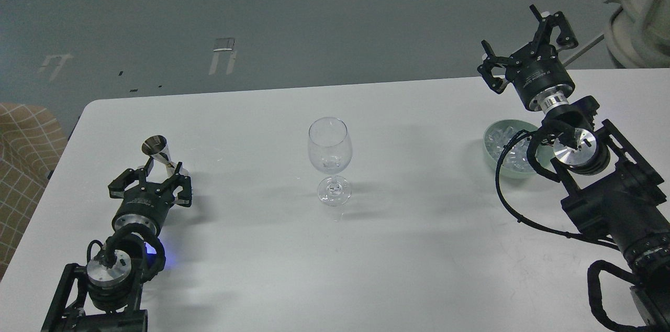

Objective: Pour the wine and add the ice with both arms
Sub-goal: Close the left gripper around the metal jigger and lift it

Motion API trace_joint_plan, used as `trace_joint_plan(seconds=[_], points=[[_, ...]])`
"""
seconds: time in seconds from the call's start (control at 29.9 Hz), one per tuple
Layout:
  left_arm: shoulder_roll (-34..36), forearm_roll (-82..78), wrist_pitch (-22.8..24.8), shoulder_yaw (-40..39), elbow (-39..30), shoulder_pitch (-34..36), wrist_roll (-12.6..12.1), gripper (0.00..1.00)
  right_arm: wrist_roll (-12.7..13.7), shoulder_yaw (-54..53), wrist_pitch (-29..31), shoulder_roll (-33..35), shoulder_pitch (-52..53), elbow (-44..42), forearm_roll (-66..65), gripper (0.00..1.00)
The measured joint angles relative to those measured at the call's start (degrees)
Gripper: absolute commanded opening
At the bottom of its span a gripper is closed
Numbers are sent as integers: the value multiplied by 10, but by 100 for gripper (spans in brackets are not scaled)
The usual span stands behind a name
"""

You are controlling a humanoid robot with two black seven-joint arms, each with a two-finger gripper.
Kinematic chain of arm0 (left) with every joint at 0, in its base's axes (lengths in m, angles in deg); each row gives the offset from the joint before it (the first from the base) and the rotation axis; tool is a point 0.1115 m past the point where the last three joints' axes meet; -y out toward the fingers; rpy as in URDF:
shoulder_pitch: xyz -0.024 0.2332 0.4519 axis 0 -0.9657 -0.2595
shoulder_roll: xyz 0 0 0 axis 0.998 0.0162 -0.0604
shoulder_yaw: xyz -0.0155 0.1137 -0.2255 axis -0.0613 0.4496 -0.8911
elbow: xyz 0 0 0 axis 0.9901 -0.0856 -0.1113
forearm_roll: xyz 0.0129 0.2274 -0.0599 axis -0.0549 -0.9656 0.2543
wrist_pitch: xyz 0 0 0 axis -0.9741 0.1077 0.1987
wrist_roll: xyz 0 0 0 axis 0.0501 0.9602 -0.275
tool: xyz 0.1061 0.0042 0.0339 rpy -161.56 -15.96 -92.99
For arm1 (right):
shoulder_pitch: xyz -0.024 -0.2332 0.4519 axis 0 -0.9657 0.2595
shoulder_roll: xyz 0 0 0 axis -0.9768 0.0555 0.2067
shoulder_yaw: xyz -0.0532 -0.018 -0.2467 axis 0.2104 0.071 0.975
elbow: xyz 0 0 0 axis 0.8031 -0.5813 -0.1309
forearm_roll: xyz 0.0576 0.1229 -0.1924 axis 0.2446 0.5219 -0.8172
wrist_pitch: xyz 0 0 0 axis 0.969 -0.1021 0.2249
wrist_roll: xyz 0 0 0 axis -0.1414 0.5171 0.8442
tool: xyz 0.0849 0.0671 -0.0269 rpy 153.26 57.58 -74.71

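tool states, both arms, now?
Left tool: closed on the jigger.
Right tool: open, empty, raised beyond the ice bowl.

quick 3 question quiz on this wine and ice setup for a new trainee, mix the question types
1. True or false: the wine glass lies on its side.
2. Multiple choice: the ice sits in A) the wine glass B) a pale green bowl C) a heap on the table.
3. Fill in: the steel jigger stands at the ____ gripper's fingers.

Key:
1. False, it stands upright.
2. B
3. left; the left gripper is around it, while the right gripper is open and raised.
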Motion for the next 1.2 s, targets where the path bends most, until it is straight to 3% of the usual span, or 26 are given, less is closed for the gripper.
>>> trace_joint_plan(seconds=[0.84,1.2], points=[[25,9,7,0,64,64,-5,53,0,0,0,1,-2,-3,-1,100],[31,18,43,-6,97,72,-5,36,0,1,0,1,-2,-5,-2,100]])
